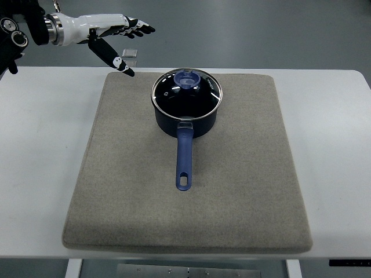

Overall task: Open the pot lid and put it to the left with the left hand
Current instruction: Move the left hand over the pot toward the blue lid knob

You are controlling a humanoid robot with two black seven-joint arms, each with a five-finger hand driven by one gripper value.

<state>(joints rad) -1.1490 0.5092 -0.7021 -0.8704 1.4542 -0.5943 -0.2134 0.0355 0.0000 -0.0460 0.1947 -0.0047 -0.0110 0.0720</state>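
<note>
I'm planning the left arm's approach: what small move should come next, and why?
Probably carry the left hand rightward and down toward the lid knob. The glass lid sits on the blue pot, untouched, and the hand hangs open up-left of it, beyond the grey mat, holding nothing.

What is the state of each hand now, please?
Left hand: open, holding nothing, above and left of the pot lid.
Right hand: not in view.

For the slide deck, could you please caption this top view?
Left hand, fingers open, hovers up-left of the lidded blue pot on a grey mat.
</note>
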